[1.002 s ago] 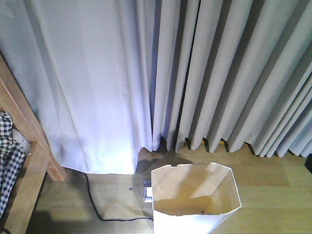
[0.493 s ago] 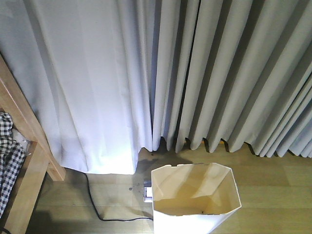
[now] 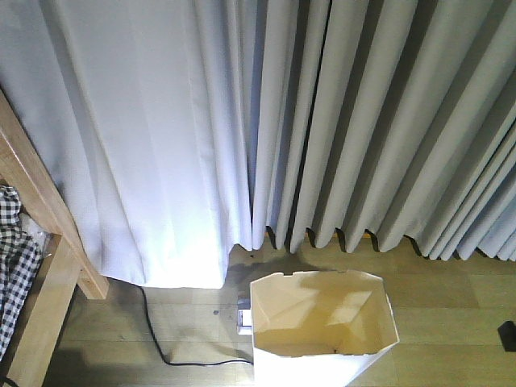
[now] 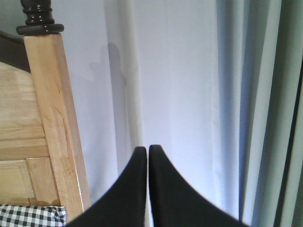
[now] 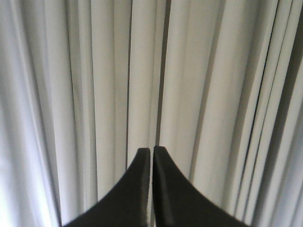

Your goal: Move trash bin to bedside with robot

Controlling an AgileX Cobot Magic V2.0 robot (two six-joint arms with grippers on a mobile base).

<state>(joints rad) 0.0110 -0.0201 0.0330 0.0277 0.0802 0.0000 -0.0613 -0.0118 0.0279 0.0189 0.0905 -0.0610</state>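
Both tools, left tool (image 4: pixel 147 150) and right tool (image 5: pixel 152 150), are pinched empty; a dark shape (image 3: pixel 507 334) (unidentifiable) newly appears at the trash bin's (image 3: pixel 322 355) three o'clock, bed frame (image 3: pixel 48 242) at nine.

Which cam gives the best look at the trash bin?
Exterior front-facing: the trash bin shows its open top, rim and cream inside at bottom centre. Neither wrist view shows it; left sees curtain and bed frame, right sees only curtain.

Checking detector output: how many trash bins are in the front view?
1. The trash bin stands on the wooden floor at bottom centre-right, in front of the curtain, apart from the bed frame at left. Its base is cut off by the frame edge; none shows in either wrist view.
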